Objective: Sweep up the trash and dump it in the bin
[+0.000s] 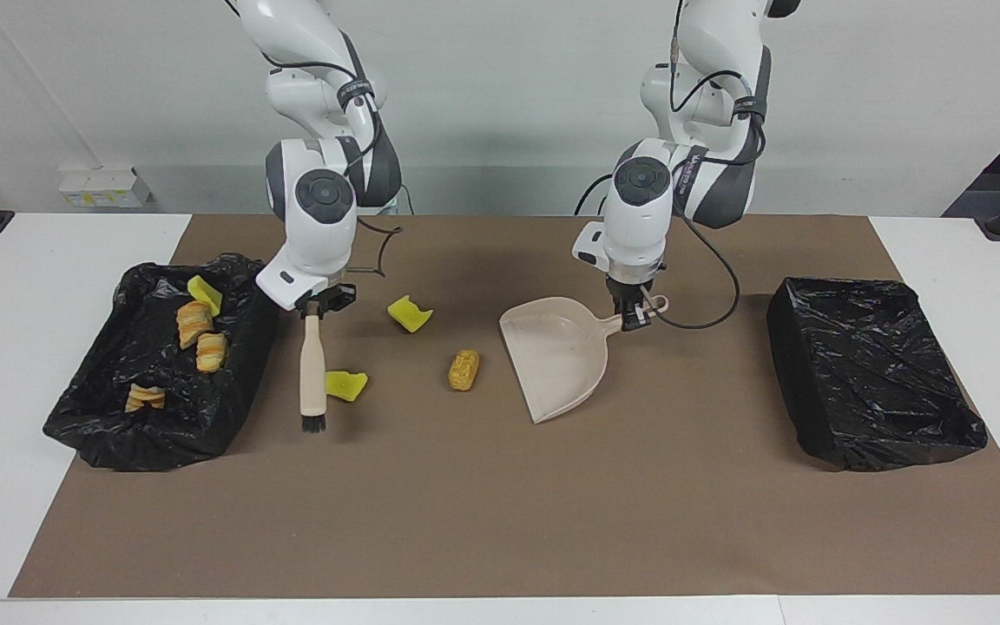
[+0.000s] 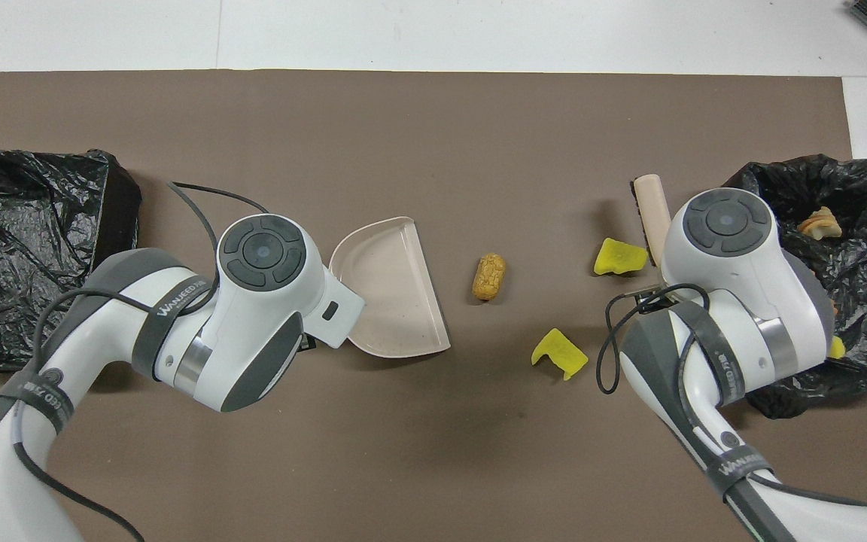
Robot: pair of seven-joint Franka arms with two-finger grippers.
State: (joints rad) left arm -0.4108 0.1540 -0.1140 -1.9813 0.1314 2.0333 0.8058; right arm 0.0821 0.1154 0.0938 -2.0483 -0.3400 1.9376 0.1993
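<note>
Brown mat (image 1: 500, 503); both arms bent low, tools gripped.

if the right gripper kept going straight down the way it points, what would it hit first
The right gripper points down, shut on the beige brush handle, so the black bristles would likely press into the brown mat first, right beside a yellow spongy chunk.

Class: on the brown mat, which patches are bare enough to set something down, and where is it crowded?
Bare: the mat's strip farthest from the robots, and the gap between dustpan and the empty bin. Crowded: between brush and dustpan, where two yellow chunks and a pastry lump lie.
</note>
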